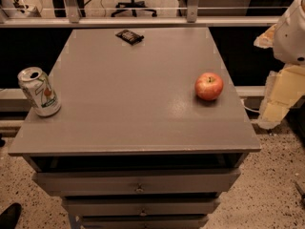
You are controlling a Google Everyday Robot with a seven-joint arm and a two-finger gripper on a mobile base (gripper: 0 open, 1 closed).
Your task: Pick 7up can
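Observation:
The 7up can [39, 92] stands upright at the left edge of the grey cabinet top [138, 85]. It is whitish-silver with green stripes and a red spot, has an open silver top and looks slightly dented. My gripper [280, 95] hangs at the far right of the view, off the cabinet's right side and past the red apple. It is far from the can and holds nothing that I can see. The white arm housing [291, 28] sits above it.
A red apple [208, 86] lies on the right part of the top. A small dark wrapped snack [129, 36] lies at the far edge. Drawers [138, 182] are below the front edge. A rail and an office chair stand behind.

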